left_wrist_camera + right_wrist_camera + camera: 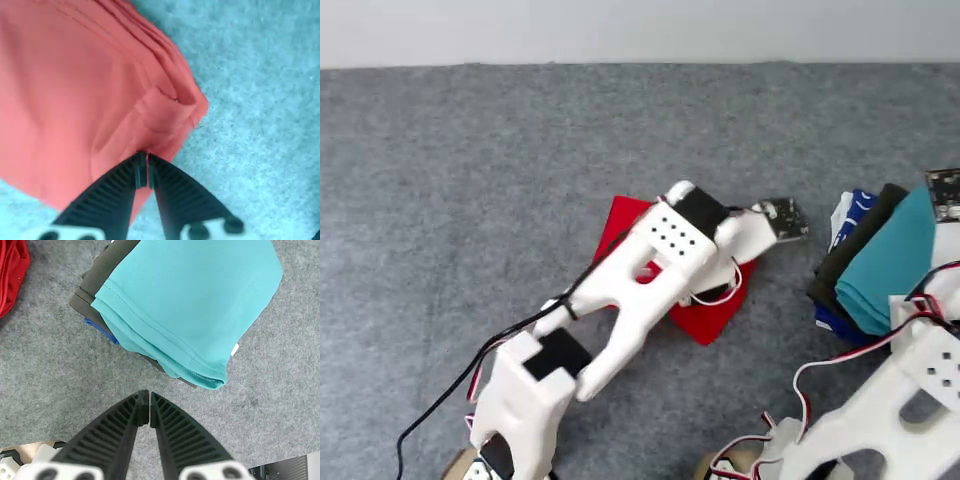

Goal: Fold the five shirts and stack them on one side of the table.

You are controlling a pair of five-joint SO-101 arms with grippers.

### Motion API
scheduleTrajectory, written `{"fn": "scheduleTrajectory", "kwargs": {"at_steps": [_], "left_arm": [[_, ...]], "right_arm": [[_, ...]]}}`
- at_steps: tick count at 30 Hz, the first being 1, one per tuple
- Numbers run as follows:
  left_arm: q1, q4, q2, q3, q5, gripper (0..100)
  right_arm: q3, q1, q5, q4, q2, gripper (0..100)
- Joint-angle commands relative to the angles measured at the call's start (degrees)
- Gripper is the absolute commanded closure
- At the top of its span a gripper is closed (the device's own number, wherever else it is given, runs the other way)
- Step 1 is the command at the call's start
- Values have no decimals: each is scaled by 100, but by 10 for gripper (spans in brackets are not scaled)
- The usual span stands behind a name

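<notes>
Grey felt tabletop, white wall

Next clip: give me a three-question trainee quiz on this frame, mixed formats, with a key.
1. True or false: the teal shirt lies on top of the stack.
2. Which shirt lies on its own, apart from the stack?
A. red shirt
B. teal shirt
C. blue shirt
3. Fill in: the right gripper hangs over bare table beside the stack, with its jaws ____.

Key: 1 true; 2 A; 3 shut.
</notes>
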Motion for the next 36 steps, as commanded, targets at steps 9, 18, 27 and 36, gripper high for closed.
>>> {"fn": "scheduleTrajectory", "kwargs": {"at_steps": [9,18,27,36], "left_arm": [[-1081,-923,-527,31,-70,987],[-905,35,791,13,-79,987],[9,35,114,1182,-62,987],[-264,-695,501,1437,-44,987]], "right_arm": [[-26,48,9,215,-136,988],[-26,57,26,224,-136,989],[-26,57,9,224,-136,989],[-26,57,35,224,-136,989]]}}
